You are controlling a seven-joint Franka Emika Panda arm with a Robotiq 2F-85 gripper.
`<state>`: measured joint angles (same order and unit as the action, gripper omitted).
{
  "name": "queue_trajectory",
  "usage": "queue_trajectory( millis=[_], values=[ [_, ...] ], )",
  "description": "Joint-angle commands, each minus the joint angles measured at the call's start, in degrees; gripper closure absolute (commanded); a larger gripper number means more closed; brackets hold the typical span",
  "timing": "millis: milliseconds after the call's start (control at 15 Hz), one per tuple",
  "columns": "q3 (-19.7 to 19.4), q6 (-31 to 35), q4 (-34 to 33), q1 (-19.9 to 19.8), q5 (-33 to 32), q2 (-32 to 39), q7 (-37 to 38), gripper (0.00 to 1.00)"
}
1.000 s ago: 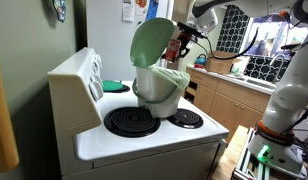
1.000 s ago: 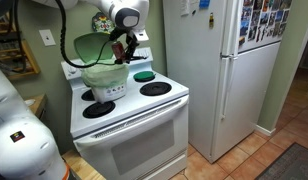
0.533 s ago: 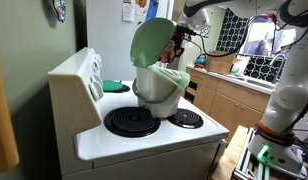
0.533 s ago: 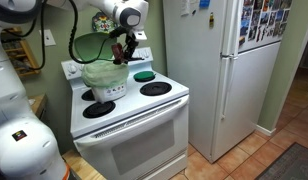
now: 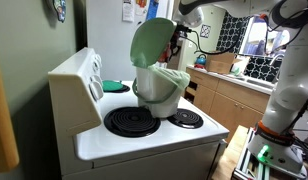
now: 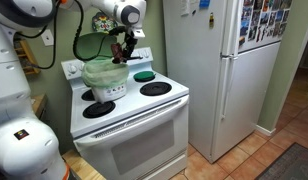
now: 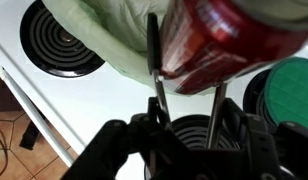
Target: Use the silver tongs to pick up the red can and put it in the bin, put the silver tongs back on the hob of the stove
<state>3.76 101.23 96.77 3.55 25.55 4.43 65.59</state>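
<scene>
— Fingers [image 7: 142,135]?
— Clamped around the silver tongs [image 7: 154,70], which pinch the red can [image 7: 229,45].
— Where's the can?
— In the air just above the rim of the bin [image 6: 102,80], which stands on the hob [image 6: 159,102].

My arm [image 6: 24,140] is all smooth, rounded white shells, bulky at the joints. A thin black cable [image 6: 67,40] runs along it. My tool [image 7: 186,118] is matte black and blocky.
</scene>
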Motion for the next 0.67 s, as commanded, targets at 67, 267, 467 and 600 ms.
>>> queue_trajectory(
  millis=[67,267,467,600],
  values=[
    [-0.16,-4.59,-5.96,0.47,-1.99,3.77,1.81,0.61],
    [-0.22,-6.02,-7.99,0.57,-1.84,5.18,1.79,0.62],
    [-0.29,-7.1,-9.51,0.65,-1.84,6.14,1.97,0.32],
    [-0.27,-7.11,-10.0,0.67,-1.56,6.58,1.88,0.07]
  ],
)
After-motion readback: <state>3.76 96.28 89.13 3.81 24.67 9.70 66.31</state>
